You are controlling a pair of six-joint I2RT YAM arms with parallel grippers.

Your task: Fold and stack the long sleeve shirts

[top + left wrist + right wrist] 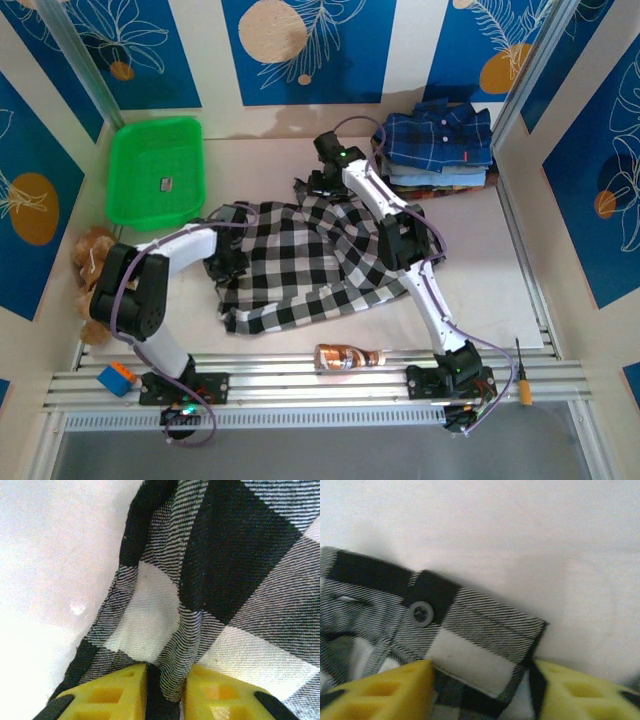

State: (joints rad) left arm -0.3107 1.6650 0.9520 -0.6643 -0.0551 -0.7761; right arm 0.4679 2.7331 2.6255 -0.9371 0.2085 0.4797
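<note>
Two shallow holds on the shirt (pixel 300 265) (left jaws pinching a fold, right jaws astride the cuff (pixel 485 630), grip unclear) may slip under tension.

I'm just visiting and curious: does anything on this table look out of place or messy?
Yes. A brown bottle lies on its side on the metal rails at the near edge. The black-and-white checked fabric shirt lies rumpled and askew mid-table, unlike the neat stack of folded plaid shirts at the far right.

White arm links (pixel 430 300), black joints (pixel 135 295), purple cables (pixel 355 120), yellow gripper fingers (pixel 105 695) (cut with pockets)
</note>
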